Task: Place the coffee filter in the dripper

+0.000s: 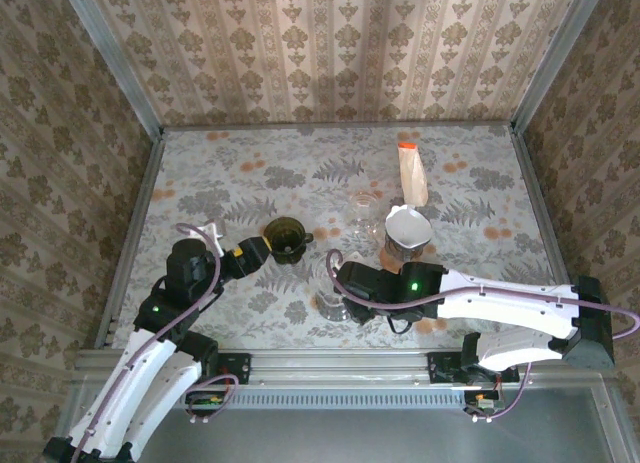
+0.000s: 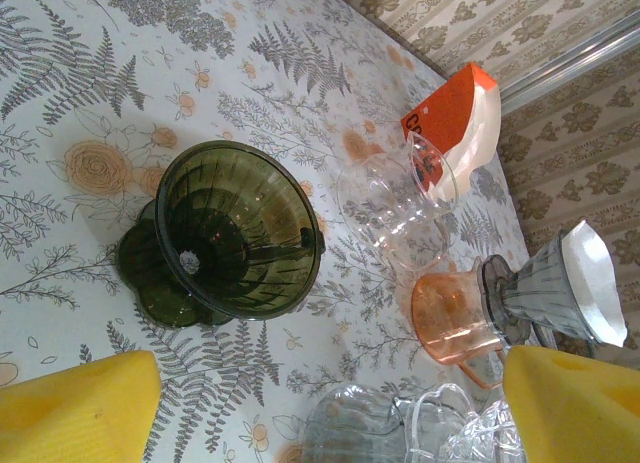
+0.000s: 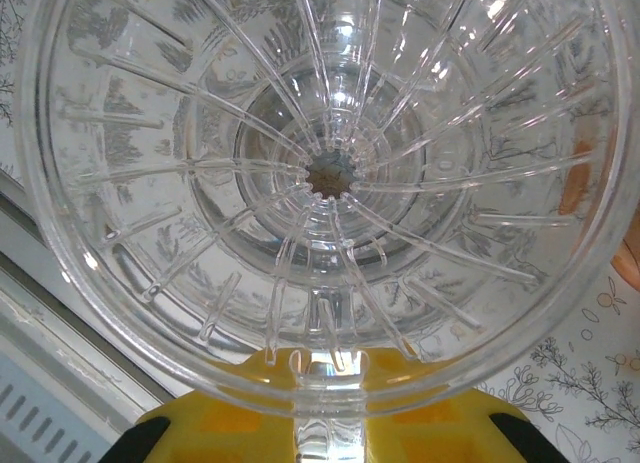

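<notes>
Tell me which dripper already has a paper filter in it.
The grey dripper on the orange carafe: a white filter sits in it. The green dripper and the clear ribbed dripper are empty.

The left arm (image 1: 150, 368) rises from its base at the near edge and bends to the right. Its gripper (image 1: 252, 251) is well above the tabletop, jaws wide apart, the yellow pads (image 2: 80, 408) with nothing between them. The right arm (image 1: 500, 298) stretches to the left, almost flat (its white link is nearly level). Its gripper (image 1: 345, 288) points left, and its jaws are closed on the handle of a clear dripper (image 3: 330, 173).
</notes>
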You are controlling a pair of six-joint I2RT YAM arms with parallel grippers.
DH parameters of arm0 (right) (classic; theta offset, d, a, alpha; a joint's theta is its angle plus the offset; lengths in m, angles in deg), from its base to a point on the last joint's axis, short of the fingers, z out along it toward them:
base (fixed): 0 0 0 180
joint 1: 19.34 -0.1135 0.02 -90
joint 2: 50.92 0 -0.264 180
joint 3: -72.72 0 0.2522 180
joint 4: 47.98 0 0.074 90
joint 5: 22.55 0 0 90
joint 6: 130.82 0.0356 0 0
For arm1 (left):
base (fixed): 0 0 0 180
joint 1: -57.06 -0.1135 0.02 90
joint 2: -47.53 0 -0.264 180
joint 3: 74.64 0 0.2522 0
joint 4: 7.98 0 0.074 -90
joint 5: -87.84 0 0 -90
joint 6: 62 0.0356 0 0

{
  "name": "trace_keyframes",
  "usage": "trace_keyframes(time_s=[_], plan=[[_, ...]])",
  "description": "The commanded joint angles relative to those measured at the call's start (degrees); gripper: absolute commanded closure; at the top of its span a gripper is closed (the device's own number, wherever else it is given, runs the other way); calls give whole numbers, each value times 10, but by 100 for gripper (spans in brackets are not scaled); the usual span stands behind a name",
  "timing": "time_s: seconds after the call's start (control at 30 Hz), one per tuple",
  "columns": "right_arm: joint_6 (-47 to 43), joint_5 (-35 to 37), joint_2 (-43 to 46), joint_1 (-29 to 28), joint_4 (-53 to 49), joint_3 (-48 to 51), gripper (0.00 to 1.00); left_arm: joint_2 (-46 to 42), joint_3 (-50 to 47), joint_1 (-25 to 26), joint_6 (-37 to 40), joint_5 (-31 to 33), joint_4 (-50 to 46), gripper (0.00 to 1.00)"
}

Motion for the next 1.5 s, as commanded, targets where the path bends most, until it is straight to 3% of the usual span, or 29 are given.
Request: trace_keyframes(time_s=[0.0,0.07,0.17,0.23,0.43,0.53,0.73,0.9,1.0,1.1,1.23,1.47], plan=[[15,-4,-7,-2,-35,-8,77,-1,3,-4,-4,-9,2,10],[19,-3,-4,-3,-34,-6,67,0,4,-4,-4,-8,2,10],[20,-2,4,-4,-26,-6,41,0,5,-4,-3,-7,1,10],[19,2,9,-4,-24,-9,31,1,7,-4,-2,-7,0,10],[18,34,30,-4,-36,-27,20,1,19,-5,4,-6,-2,8],[19,53,46,2,-41,-40,17,6,26,-5,10,-9,7,0],[-12,49,66,71,-10,-79,18,47,41,-8,21,-39,54,0],[-41,29,41,211,0,-133,25,90,48,-28,23,-72,103,2],[-53,-25,17,315,29,-152,33,121,66,-44,37,-74,94,7],[-65,-68,-25,405,54,-172,43,150,77,-59,47,-82,97,14],[-83,-88,-117,483,59,-221,48,175,81,-67,60,-78,109,20],[-100,-87,-269,550,55,-326,62,218,71,-71,69,-76,137,25]])
